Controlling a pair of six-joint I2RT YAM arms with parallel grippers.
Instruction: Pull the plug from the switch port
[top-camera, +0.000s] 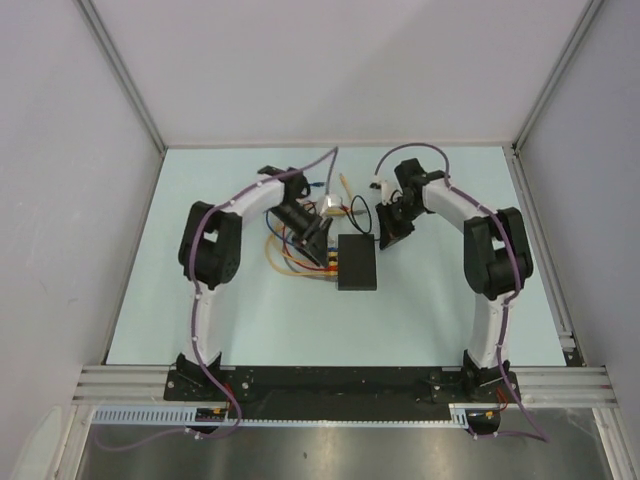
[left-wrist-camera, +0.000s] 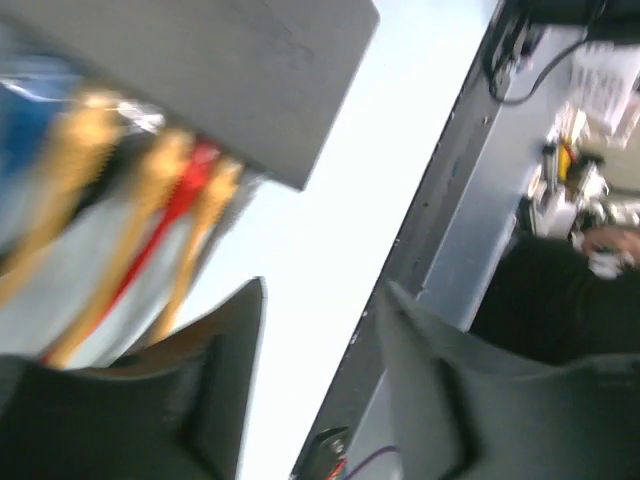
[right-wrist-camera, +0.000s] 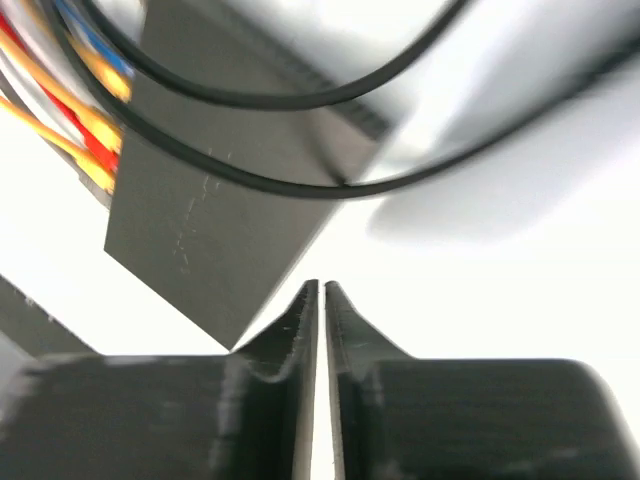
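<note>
Two pairs of jaws stood at the switch (top-camera: 357, 262), both empty. The left gripper (left-wrist-camera: 322, 300) was about half open, with only bare table (left-wrist-camera: 330, 180) showing between its jaws. The row of plugs (left-wrist-camera: 165, 165) sat just ahead and off to one side, not yet inside the gap. Those plugs, several orange and one red, all looked seated in the port edge of the box, and their cables (top-camera: 285, 262) trailed away toward the left arm. The right gripper (right-wrist-camera: 320, 295) was closed to a hairline slit on nothing, its tips close to a corner of the switch; whether they touched it could not be told. A black cable (right-wrist-camera: 250, 100) looped across the box in that view. The switch itself lay flat at mid-table between the two arms. By this evidence the task had barely started, with no plug gripped and none drawn out. The left jaws would have to shift over one plug, close on it and pull it straight out, perhaps with the right gripper steadying the box.
</note>
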